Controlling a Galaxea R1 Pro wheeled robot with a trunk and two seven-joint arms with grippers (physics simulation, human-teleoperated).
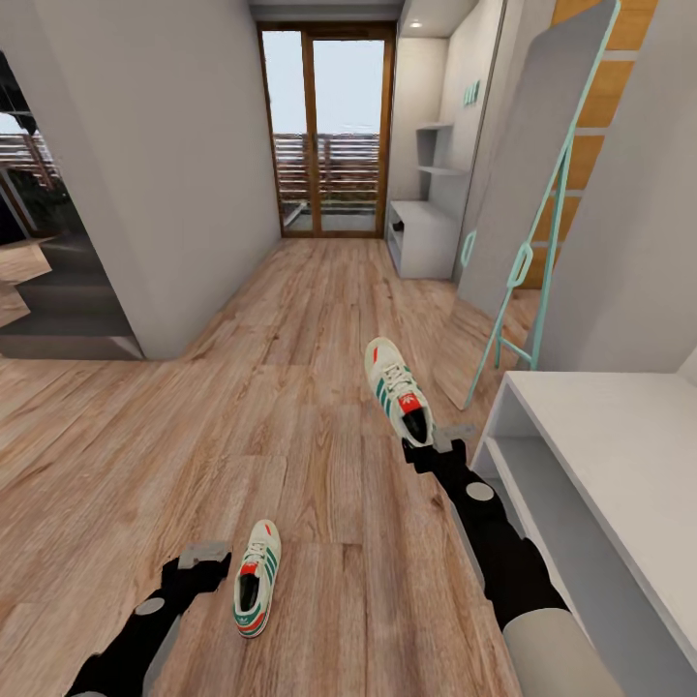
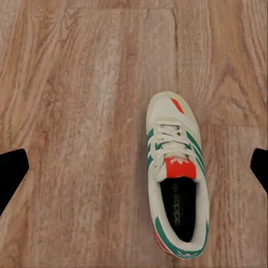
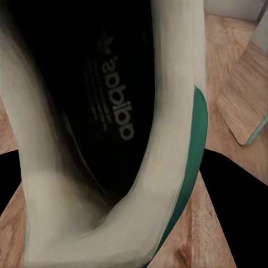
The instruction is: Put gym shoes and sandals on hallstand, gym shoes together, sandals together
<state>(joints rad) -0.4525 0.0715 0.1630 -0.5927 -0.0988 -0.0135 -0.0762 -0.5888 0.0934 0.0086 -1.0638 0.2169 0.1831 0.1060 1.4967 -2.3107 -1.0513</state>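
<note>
My right hand [image 1: 429,447] clamps one shoe's [image 1: 397,389] heel rim; thin grip, may slip. Left hand [image 1: 205,560] open beside the other shoe [image 1: 256,579].

We see two white gym shoes with green stripes on the corridor floor [image 1: 242,407]: the near shoe [image 1: 257,578] upright, the far shoe [image 1: 399,390] lifted at its heel. The grey hallstand [image 1: 426,237] stands far down the corridor.

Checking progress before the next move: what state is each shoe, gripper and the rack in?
Far gym shoe: off the floor, heel in the right gripper.
Near gym shoe: upright on the floor, unheld.
Left gripper: open, beside the near shoe.
Hallstand: at the corridor's far end.
</note>
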